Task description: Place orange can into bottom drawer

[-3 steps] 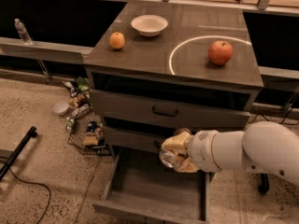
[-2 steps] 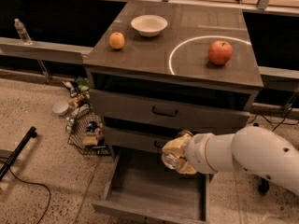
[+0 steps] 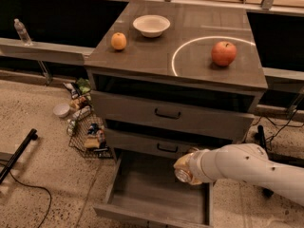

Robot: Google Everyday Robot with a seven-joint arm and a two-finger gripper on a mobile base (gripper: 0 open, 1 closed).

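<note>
Camera view: your gripper (image 3: 187,168), on the white arm (image 3: 247,164) reaching in from the right, hangs over the right rear of the open bottom drawer (image 3: 147,194), just below the middle drawer (image 3: 137,142). Its fingers are largely hidden but appear to pinch the orange can (image 3: 182,174), held clear of the grey drawer floor. You are at the carry-in step. Next, lower the can between the drawer walls, then release.
</note>
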